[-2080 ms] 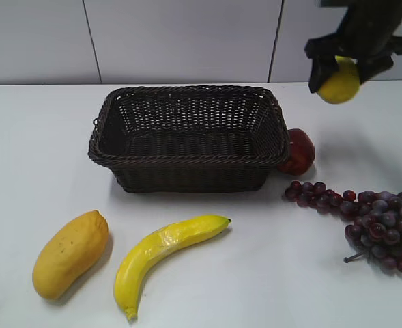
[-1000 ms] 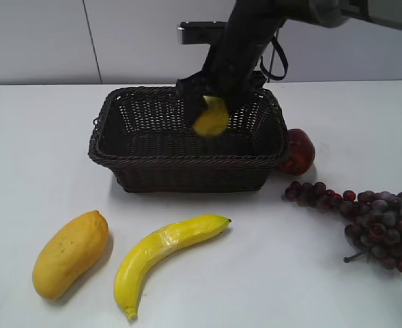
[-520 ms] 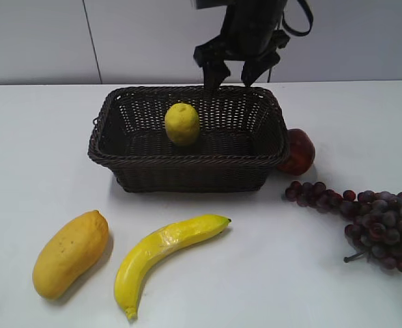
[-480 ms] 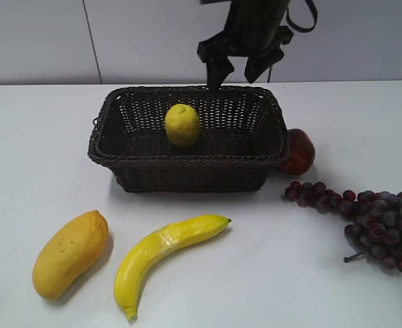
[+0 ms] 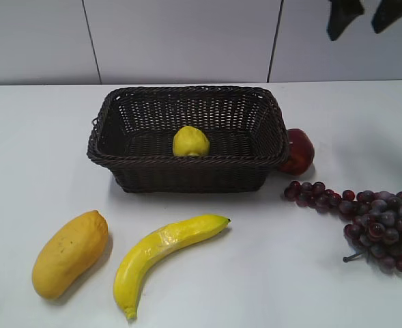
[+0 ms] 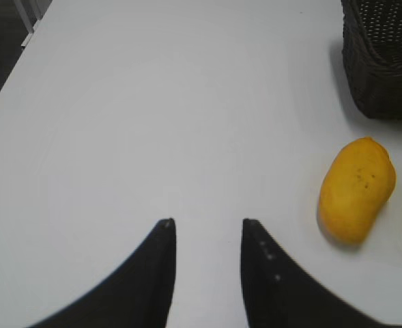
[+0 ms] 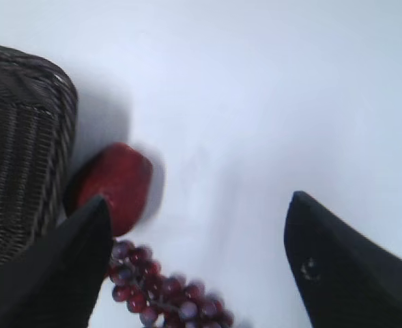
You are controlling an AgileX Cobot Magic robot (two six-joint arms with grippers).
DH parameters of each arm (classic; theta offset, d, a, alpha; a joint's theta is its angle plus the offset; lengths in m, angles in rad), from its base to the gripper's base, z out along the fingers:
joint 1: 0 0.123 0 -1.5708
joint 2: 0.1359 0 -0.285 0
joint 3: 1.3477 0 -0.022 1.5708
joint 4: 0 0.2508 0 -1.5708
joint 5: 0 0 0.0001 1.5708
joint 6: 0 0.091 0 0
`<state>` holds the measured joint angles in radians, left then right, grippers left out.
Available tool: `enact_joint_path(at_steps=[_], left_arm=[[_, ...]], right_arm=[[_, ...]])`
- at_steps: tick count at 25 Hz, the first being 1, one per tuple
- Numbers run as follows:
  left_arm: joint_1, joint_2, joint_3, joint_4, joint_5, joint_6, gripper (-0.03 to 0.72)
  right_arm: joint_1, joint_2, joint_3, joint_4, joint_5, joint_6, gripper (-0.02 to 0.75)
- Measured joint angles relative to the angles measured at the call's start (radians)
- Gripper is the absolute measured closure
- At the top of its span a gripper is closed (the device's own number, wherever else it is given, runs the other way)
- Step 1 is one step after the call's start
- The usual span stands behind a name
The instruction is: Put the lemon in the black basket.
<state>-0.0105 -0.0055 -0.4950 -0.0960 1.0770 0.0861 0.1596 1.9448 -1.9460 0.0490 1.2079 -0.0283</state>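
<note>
Lemon (image 5: 190, 141) sits inside the basket (image 5: 187, 158), on its floor toward the front wall, nothing touching it. The right gripper (image 5: 361, 14) hangs high at the top right of the room view, well clear of the basket, its two dark fingers (image 5: 342, 15) spread wide with nothing between them; the wrist view shows the same wide gap (image 7: 197, 263) over bare table (image 7: 255, 89), with the apple (image 7: 115, 184) and grapes (image 7: 166, 290) below. The apple (image 5: 297, 152) rests against the basket's right end, the grapes (image 5: 368, 220) lying near it toward the front. Out front lie a mango (image 5: 69, 253) and a banana (image 5: 161, 255), side by side, apart from each other. The left gripper (image 6: 206, 229) hovers over white table with its fingers a little apart, holding nothing; the mango (image 6: 356, 189) lies off to its right, near the basket corner (image 6: 385, 61).
</note>
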Motion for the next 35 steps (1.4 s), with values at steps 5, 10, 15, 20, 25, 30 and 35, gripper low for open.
enact_joint_path(at_steps=[5,10,15,20,25,30,35], left_arm=[[0.000,0.000,0.000,0.000,0.000,0.000,0.449],[0.000,0.000,0.000,0.000,0.000,0.000,0.449],[0.000,0.000,0.000,0.000,0.000,0.000,0.449],[0.000,0.000,0.000,0.000,0.000,0.000,0.449],[0.000,0.000,0.000,0.000,0.000,0.000,0.449],[0.000,0.000,0.000,0.000,0.000,0.000,0.449],[0.000,0.000,0.000,0.000,0.000,0.000,0.449]], right_arm=[[-0.077,-0.156,0.232,-0.003,0.001,-0.009,0.145],[-0.083,-0.352,0.507,-0.005,-0.050,-0.021,0.145],[-0.083,-0.571,0.807,-0.003,-0.146,-0.023,0.145],[-0.083,-0.770,1.040,-0.027,-0.202,-0.024,0.145],[-0.083,-0.965,1.178,-0.037,-0.199,-0.024,0.145],[-0.083,-1.159,1.271,-0.037,-0.194,-0.024,0.145],[-0.083,-1.356,1.358,-0.032,-0.175,-0.025,0.145]])
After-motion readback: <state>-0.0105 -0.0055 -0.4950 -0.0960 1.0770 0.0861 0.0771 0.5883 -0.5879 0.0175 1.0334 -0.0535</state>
